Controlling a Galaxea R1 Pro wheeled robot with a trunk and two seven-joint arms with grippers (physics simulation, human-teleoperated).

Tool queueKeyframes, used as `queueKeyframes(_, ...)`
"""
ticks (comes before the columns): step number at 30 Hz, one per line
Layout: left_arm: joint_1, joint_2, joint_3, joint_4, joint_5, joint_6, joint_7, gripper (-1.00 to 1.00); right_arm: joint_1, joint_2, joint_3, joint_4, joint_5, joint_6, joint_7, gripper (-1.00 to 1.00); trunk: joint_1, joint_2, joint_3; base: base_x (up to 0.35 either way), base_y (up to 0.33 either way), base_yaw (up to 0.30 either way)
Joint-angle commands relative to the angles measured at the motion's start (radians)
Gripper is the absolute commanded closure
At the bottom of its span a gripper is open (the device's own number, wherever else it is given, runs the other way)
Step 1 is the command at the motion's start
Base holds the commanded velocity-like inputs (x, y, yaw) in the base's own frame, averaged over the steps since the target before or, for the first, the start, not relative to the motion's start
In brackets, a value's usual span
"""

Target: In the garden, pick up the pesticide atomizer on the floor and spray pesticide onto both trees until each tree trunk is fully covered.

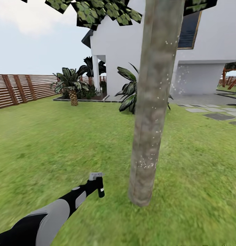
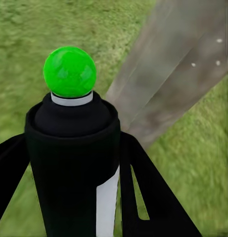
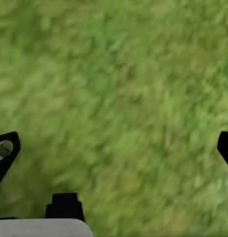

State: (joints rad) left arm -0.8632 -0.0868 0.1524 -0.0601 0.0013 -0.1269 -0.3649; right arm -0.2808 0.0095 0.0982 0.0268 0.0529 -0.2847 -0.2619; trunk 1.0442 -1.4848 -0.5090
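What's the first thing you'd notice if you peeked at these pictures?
A big grey-brown tree trunk stands right in the middle of the green lawn, dotted with white specks. The left tool grips a black spray bottle with a bright green ball top, close to the trunk. A white house sits behind.

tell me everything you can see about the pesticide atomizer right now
The pesticide atomizer is a near-black cylindrical bottle with a rounded shoulder, a pale band at the neck, a glossy bright green ball on top and a white vertical stripe down its side. It sits between the dark fingers of the left claw, gripped on both sides. In the head view it is a small dark cylinder under a grey tip, held low over the lawn, beside the tree trunk, which carries white specks.
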Motion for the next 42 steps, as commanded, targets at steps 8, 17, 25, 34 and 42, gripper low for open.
queueKeyframes(8,0.0,-0.009,0.006,0.0,0.0,-0.001,-0.009,1.0,-0.001,0.003,0.006,0.002,0.005,-0.002,-0.008,-1.0,0.0,0.0,0.006,0.167,0.196,-0.268)
queueKeyframes(17,0.0,-0.023,0.006,0.001,-0.001,0.0,-0.007,1.0,-0.001,0.003,0.006,0.004,0.006,-0.002,-0.008,-1.0,0.0,0.0,0.014,0.257,-0.071,-0.266)
queueKeyframes(25,0.0,-0.024,0.007,0.003,-0.001,0.0,-0.006,1.0,-0.001,0.003,0.006,0.003,0.006,-0.002,-0.008,-1.0,0.0,0.0,0.021,0.072,0.171,-0.266)
queueKeyframes(34,0.0,-0.024,0.007,0.003,-0.001,0.0,-0.006,1.0,-0.001,0.003,0.006,0.002,0.006,-0.002,-0.008,-1.0,0.0,0.0,0.029,-0.244,0.261,-0.266)
queueKeyframes(42,-0.001,-0.024,0.007,0.003,-0.001,0.0,-0.006,1.0,-0.001,0.003,0.006,0.002,0.006,-0.002,-0.008,-1.0,0.0,0.0,0.035,-0.227,0.179,-0.224)
